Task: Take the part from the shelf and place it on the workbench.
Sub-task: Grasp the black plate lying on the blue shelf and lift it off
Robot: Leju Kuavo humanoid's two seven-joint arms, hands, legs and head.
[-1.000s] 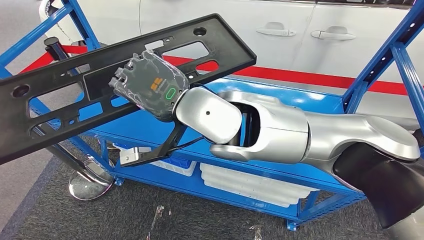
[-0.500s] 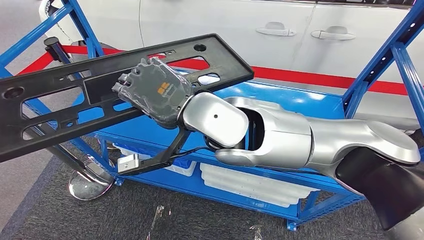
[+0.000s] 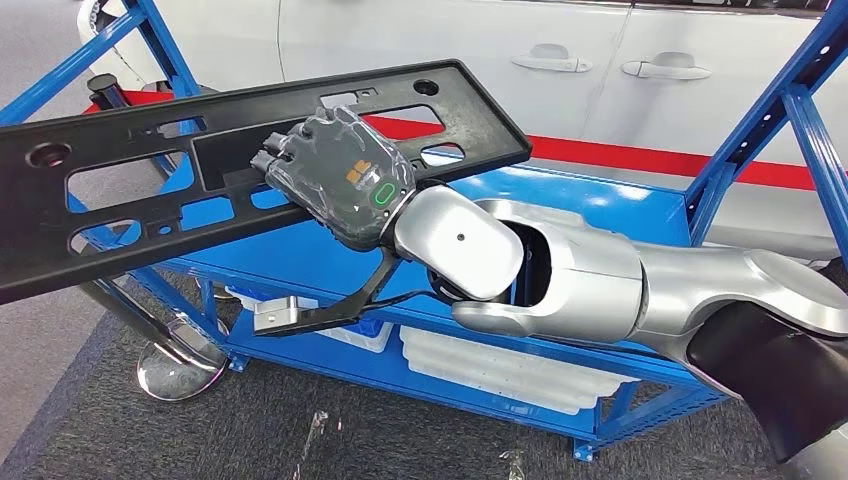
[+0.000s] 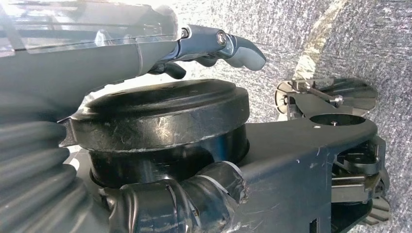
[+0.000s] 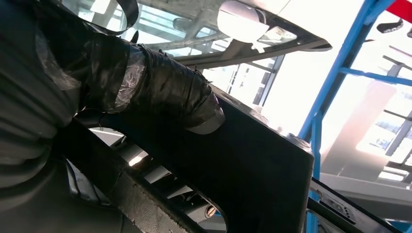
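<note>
Part [image 3: 240,170], clamped in right robot hand [image 3: 340,180], hangs tilted over blue shelf [image 3: 600,200]; left robot hand [image 4: 214,46] empty, fingers apart.

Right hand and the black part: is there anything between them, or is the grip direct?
Nothing lies between. In the head view the right hand grips the long black part directly, held above the blue shelf; the right wrist view shows its thumb pressed onto the part.
</note>
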